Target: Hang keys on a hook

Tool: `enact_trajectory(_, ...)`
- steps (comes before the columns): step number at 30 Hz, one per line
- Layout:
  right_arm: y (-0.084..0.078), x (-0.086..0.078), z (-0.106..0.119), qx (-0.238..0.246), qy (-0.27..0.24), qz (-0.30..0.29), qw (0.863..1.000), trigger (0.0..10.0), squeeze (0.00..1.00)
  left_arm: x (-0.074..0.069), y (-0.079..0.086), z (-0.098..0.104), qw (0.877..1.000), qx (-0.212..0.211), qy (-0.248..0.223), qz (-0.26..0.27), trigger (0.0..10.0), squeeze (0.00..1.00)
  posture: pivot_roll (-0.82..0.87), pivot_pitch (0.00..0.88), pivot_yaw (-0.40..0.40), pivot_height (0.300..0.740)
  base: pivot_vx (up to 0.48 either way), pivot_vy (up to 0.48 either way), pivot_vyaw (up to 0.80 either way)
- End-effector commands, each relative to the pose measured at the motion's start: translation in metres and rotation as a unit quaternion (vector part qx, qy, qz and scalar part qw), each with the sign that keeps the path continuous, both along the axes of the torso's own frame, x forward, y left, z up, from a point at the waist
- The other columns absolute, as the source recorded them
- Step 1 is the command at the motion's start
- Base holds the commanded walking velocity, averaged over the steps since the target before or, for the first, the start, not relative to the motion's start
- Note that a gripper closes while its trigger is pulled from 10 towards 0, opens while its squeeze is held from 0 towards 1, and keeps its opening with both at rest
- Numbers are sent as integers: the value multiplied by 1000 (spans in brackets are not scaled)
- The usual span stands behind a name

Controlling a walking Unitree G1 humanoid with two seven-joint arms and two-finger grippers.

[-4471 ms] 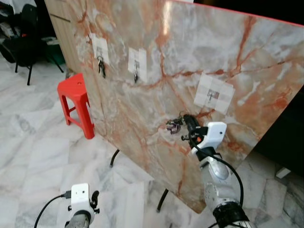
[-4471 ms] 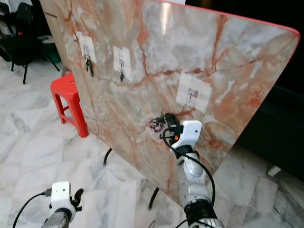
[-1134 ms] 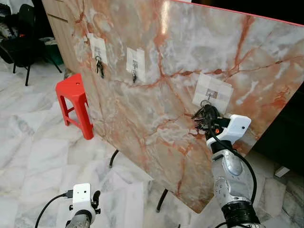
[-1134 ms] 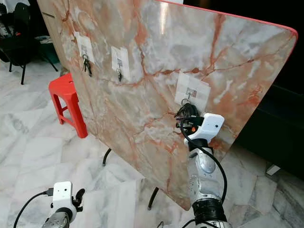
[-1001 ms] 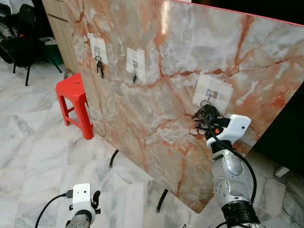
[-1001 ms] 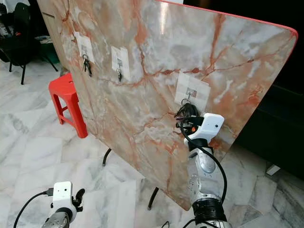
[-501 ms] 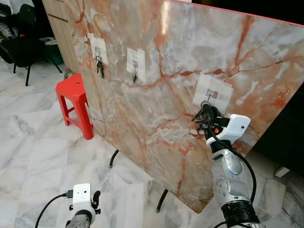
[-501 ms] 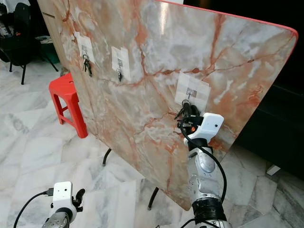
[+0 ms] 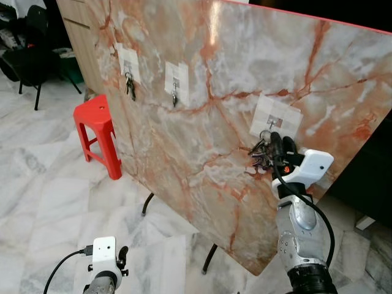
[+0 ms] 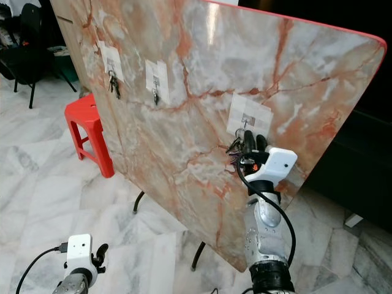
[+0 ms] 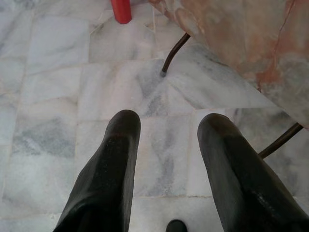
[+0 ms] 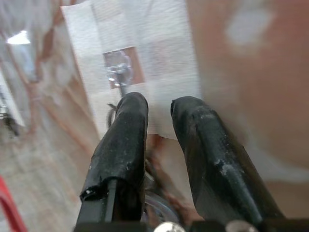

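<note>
The keys (image 9: pixel 260 155) were a small dark bunch on a ring, and I saw the ring looped at the hook (image 9: pixel 273 123), which sat on a white adhesive patch on the tilted marble panel (image 9: pixel 214 79); the bunch dangled just below it against the stone. My right hand (image 9: pixel 278 142) was raised at the panel immediately right of the keys, its two black fingers (image 12: pixel 125 135) a little apart with a narrow gap between them and pointing up toward the hook. I could not tell whether either finger touched the ring. Two more hooks to the far left on the panel carried other keys (image 9: pixel 130 86). A red stool (image 9: pixel 97 135) stood on the marble floor to the left. My left hand (image 11: pixel 169 128) hung low above the floor, fingers spread and holding nothing.
</note>
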State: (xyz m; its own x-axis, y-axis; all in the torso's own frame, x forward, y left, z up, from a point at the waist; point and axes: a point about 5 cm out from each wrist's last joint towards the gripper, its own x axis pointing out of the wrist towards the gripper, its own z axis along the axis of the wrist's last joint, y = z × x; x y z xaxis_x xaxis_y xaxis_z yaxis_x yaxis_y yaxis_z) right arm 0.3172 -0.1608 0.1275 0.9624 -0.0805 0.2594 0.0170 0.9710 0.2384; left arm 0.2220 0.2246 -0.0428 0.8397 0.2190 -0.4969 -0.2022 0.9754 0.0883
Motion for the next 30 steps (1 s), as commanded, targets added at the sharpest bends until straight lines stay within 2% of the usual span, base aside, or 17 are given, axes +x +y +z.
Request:
enact_trajectory(1, -20, -9, -2, -3, -2, -49, 999, 10000, 0, -3, 0, -3, 1000, -2, 9, 2, 10000, 0, 33, 0, -59, 740, 0, 0, 0)
enact_trajectory(6, -21, -23, -12, -12, 17, -53, 998, 10000, 0, -4, 0, -3, 1000, -2, 9, 2, 10000, 0, 32, 0, -65, 740, 0, 0, 0)
enact_trajectory(8, -21, -38, -30, -28, 56, -46, 997, 10000, 0, -4, -1, -3, 1000, -3, 9, 3, 10000, 0, 36, 0, -68, 740, 0, 0, 0)
enact_trajectory(13, -24, -59, -52, -45, 103, -51, 992, 10000, 0, -4, 0, -3, 1000, -2, 8, 6, 10000, 0, 39, 0, -71, 740, 0, 0, 0)
enact_trajectory(16, -32, -88, -79, -53, 173, -78, 980, 10000, 0, -4, 2, -3, 1000, -1, 8, 10, 10000, 0, 37, 0, -74, 740, 0, 0, 0)
enact_trajectory(18, -31, -93, -86, -51, 195, -80, 976, 10000, 0, -4, 2, -3, 1000, -1, 9, 10, 10000, 0, 34, 0, -73, 740, 0, 0, 0)
enact_trajectory(20, -23, -104, -112, -53, 258, -55, 963, 10000, 0, -3, 2, -3, 1000, -1, 11, 13, 10000, 0, 29, 0, -71, 740, 0, 0, 0)
enact_trajectory(22, -21, -108, -127, -65, 298, -50, 951, 10000, 0, -4, 2, -3, 1000, -2, 14, 15, 10000, 0, 29, 0, -71, 740, 0, 0, 0)
enact_trajectory(24, -22, -112, -147, -80, 355, -54, 930, 10000, 0, -4, 1, -5, 1000, -14, 21, 17, 10000, 0, 33, 0, -70, 740, 0, 0, 0)
enact_trajectory(27, -23, -114, -164, -66, 397, -59, 914, 10000, 0, -5, 1, -6, 999, -15, 30, 16, 10000, 0, 39, 0, -69, 740, 0, 0, 0)
enact_trajectory(28, -21, -116, -175, -72, 429, -50, 899, 10000, 0, -9, 3, -8, 999, -16, 37, 23, 10000, 0, 37, 0, -66, 740, 0, 0, 0)
enact_trajectory(29, -21, -116, -175, -72, 429, -50, 899, 10000, 0, -9, 3, -8, 999, -16, 37, 23, 10000, 0, 37, 0, -66, 740, 0, 0, 0)
enact_trajectory(30, -21, -119, -186, -68, 464, -46, 882, 10000, 0, -13, 6, -11, 998, -14, 48, 29, 10000, 0, 38, 0, -67, 740, 0, 0, 0)
